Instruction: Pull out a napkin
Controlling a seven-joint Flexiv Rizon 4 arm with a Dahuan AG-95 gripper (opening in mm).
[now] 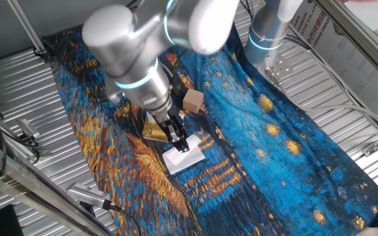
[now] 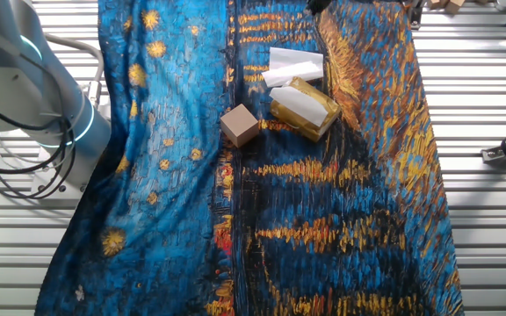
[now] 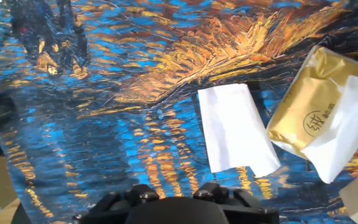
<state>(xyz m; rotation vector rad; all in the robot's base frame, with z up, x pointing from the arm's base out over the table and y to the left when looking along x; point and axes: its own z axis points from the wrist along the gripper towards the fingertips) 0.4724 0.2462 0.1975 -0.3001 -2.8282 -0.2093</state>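
Note:
The white napkin [image 1: 184,157] lies flat on the painted cloth, just clear of the gold packet [image 1: 155,131]. In the other fixed view the napkin [image 2: 292,66] lies beyond the packet [image 2: 304,107]. In the hand view the napkin [image 3: 235,127] lies left of the packet [image 3: 322,112], with one corner close to it. My gripper [image 1: 181,143] hovers well above the cloth. In the hand view only the gripper's [image 3: 176,194] two finger mounts show, spread apart with cloth between them and nothing held. The fingertips are hidden.
A tan cube [image 1: 193,100] stands on the cloth behind the packet; it also shows in the other fixed view [image 2: 240,125]. The arm's base [image 2: 25,88] stands at the cloth's edge. Ribbed metal table [image 1: 38,98] surrounds the cloth, with clamps and cables at its sides.

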